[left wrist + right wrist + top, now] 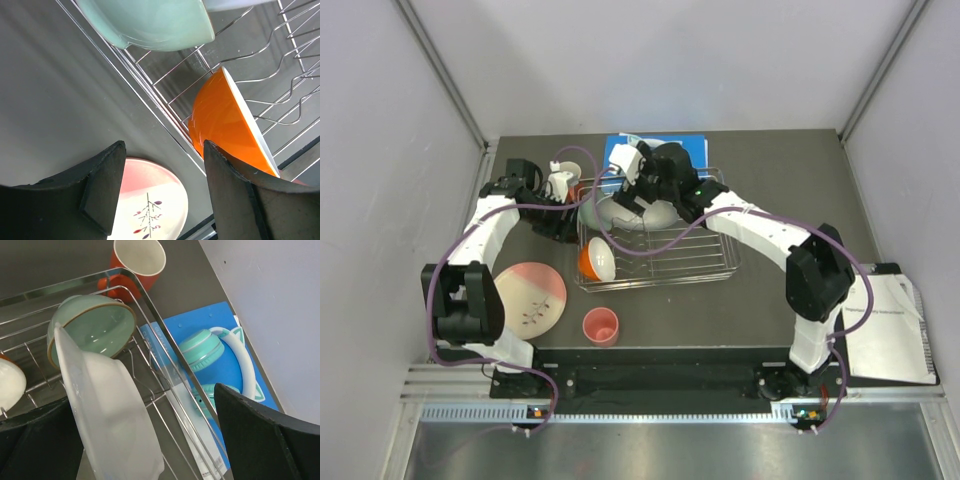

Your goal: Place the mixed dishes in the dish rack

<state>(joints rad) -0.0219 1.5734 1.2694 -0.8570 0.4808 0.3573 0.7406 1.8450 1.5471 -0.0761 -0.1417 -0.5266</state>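
1. Your right gripper [142, 405] is spread wide, one finger on each side of the white plate [107, 410]. The plate stands on edge in the dish rack [150, 305], so it looks to be carried by the wires and not by a pinch. I cannot tell whether the left-hand finger touches its back.
2. The plate is upright just beside the mint green bowl [95, 330], which leans on its side at the rack's corner. Edge-on stacking like this saves slots.
3. Your left gripper [164, 150] is also spread and holds nothing. It hangs over the worktop [60, 100] just outside the rack's rim.
4. The orange bowl [225, 125] lies tilted against that rim, inside the rack.
5. Three dishes are outside the rack: the pink-and-cream plate [530, 298], the coral pink cup [601, 326] and a red-orange mug [135, 260] at the far corner. I judge loading to be about half done.
6. The left arm is the nearer one to the plate and the cup.
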